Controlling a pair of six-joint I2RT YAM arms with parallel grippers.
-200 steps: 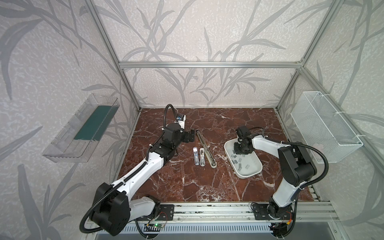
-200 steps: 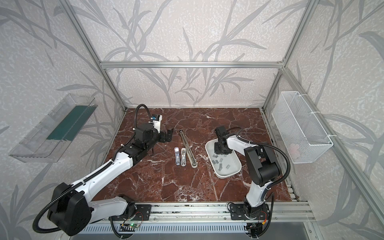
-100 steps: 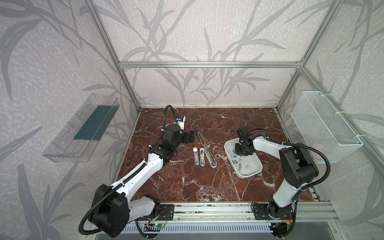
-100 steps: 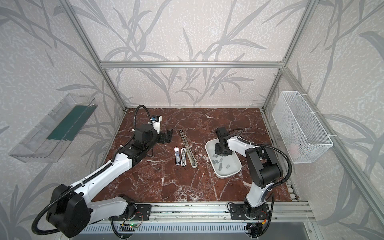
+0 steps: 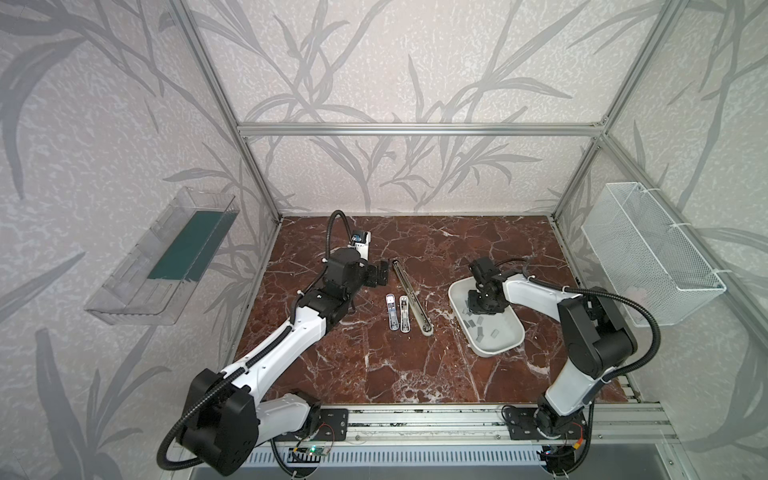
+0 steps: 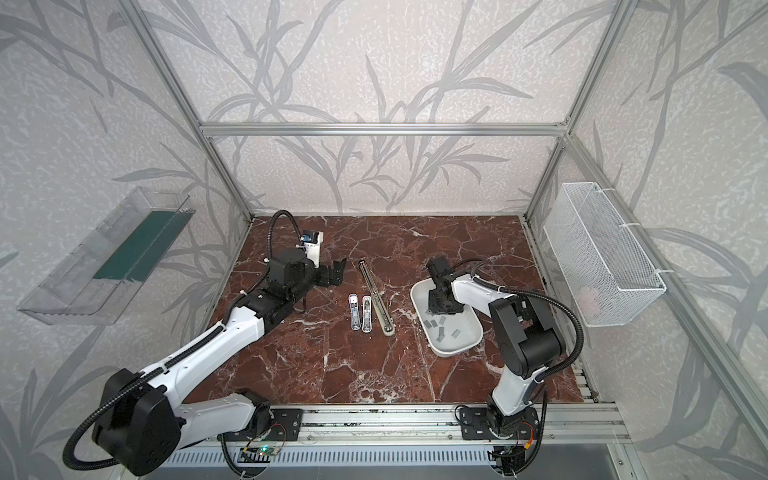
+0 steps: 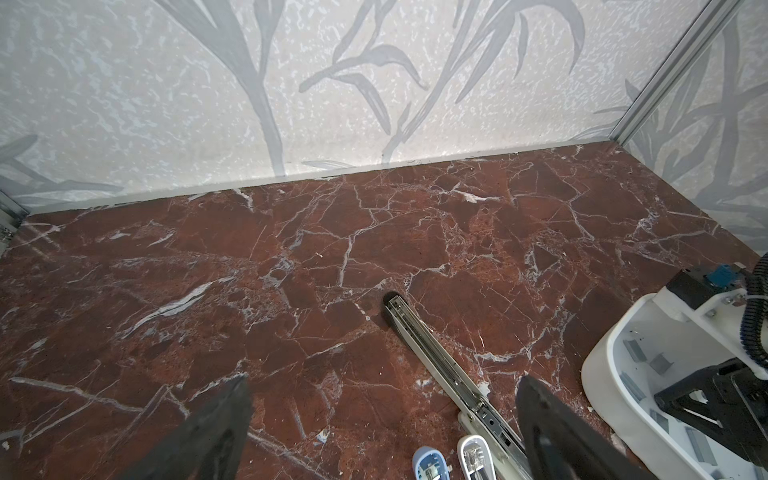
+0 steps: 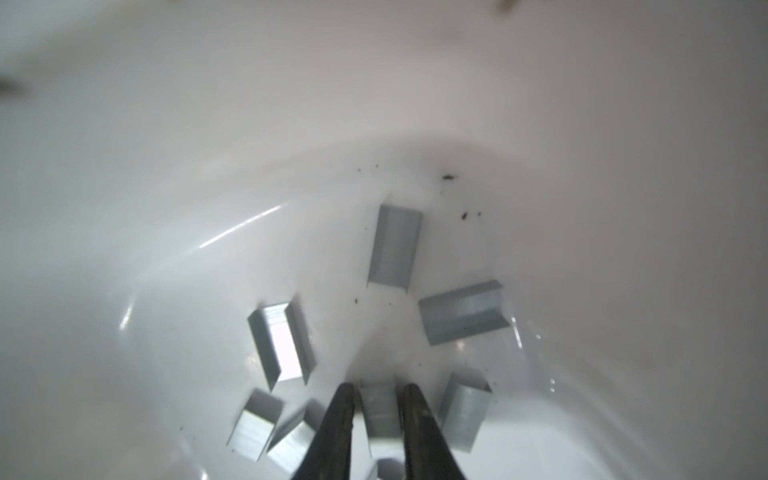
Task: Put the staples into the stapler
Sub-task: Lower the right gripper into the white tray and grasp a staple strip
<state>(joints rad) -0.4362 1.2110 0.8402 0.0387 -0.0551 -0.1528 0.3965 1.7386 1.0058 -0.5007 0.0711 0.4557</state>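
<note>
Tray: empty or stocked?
Stocked. Grey staples lie scattered on the tray floor, in both top views and the right wrist view.

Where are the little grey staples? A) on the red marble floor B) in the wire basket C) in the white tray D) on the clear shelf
C: the staples lie scattered inside the white tray, as the right wrist view shows up close.

Three staplers, one tray, several staples

The right tool half hides one staple strip; the tray beyond is blurred
</note>
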